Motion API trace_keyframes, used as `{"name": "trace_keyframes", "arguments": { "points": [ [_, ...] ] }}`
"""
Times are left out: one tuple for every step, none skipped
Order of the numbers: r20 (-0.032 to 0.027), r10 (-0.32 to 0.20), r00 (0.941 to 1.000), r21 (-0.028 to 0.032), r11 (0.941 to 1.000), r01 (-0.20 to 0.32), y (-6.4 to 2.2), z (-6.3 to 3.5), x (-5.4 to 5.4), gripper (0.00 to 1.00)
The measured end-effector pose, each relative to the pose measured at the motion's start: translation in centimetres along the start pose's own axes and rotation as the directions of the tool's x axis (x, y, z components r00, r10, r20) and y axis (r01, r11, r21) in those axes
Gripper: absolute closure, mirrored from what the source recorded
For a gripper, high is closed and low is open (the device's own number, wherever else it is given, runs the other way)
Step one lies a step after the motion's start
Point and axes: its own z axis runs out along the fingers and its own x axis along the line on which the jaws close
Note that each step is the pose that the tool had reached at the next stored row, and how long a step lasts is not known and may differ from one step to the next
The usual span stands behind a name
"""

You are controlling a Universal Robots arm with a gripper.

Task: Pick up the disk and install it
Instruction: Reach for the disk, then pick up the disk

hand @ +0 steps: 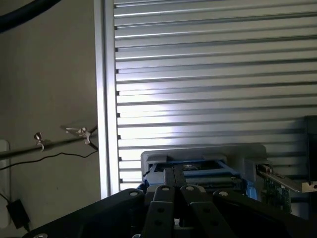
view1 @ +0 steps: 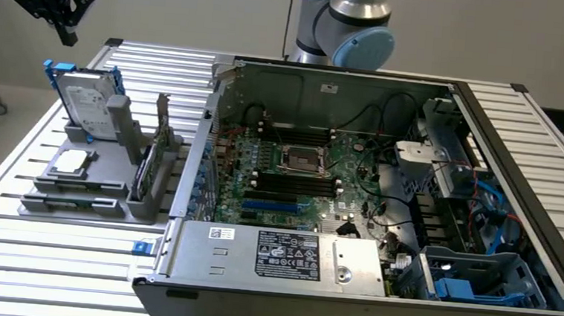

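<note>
At the exterior view's left, the disk [view1: 85,105] stands upright in a grey rack [view1: 118,120] on the counter [view1: 46,261].
I see my gripper [view1: 66,35] above it, well apart, fingers [hand: 167,181] clenched on nothing (open computer case [view1: 337,87] beside the rack).

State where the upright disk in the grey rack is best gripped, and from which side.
Probably its blue-framed top edge, approached from above: the disk stands on edge with its lower part seated in the grey rack, and a rack post covers part of one face.
</note>
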Motion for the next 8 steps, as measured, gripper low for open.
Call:
{"name": "trace_keyframes", "arguments": {
  "points": [
    [0.0001,0.000,1.0000,0.0000,1.0000,0.000,0.00,0.00,0.00,0.89],
    [0.0000,0.000,1.0000,0.0000,1.0000,0.000,0.00,0.00,0.00,0.89],
    [0.0000,0.000,1.0000,0.0000,1.0000,0.000,0.00,0.00,0.00,0.89],
    [0.0000,0.000,1.0000,0.0000,1.0000,0.000,0.00,0.00,0.00,0.89],
    [0.0001,0.000,1.0000,0.0000,1.0000,0.000,0.00,0.00,0.00,0.89],
    [0.0000,0.000,1.0000,0.0000,1.0000,0.000,0.00,0.00,0.00,0.89],
    [0.0000,0.000,1.0000,0.0000,1.0000,0.000,0.00,0.00,0.00,0.89],
    [0.0000,0.000,1.0000,0.0000,1.0000,0.000,0.00,0.00,0.00,0.89]
  ]
}}
